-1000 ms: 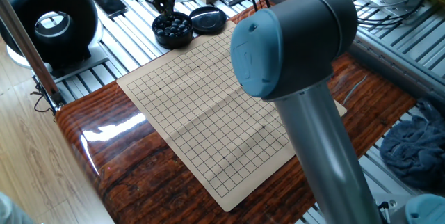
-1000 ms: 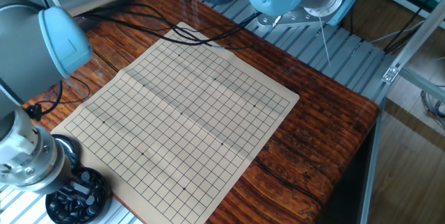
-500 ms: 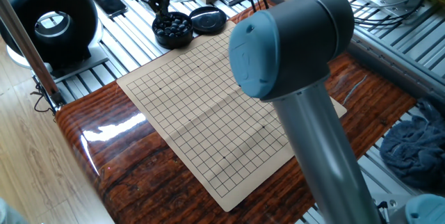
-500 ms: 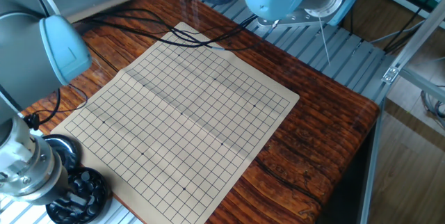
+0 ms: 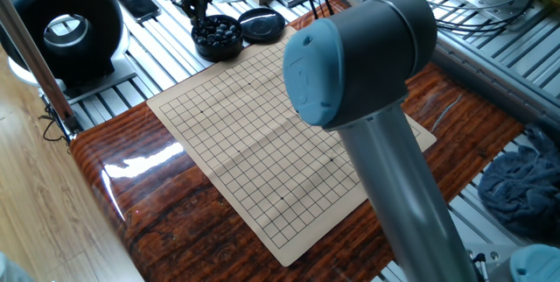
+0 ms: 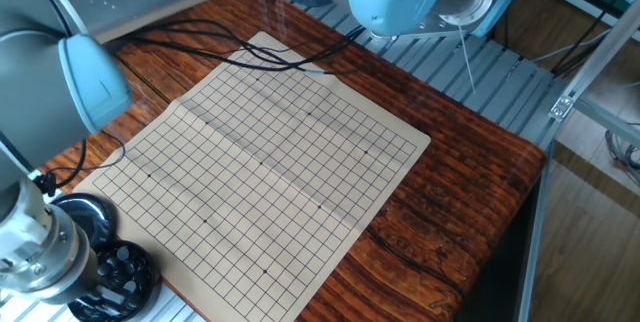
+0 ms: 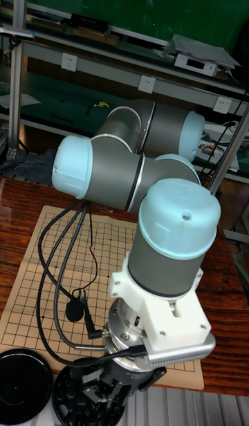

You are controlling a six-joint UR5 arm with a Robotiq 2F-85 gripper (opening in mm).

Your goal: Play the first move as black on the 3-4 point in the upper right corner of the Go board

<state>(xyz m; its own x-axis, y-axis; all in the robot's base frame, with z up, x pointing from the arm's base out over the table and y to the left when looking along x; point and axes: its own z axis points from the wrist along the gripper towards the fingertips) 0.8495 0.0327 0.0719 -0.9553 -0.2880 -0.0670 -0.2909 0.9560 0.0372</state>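
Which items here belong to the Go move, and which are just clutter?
Job:
Go board
bowl of black stones
gripper, over the bowl

Lying about:
black lid
phone
blue cloth
round black device
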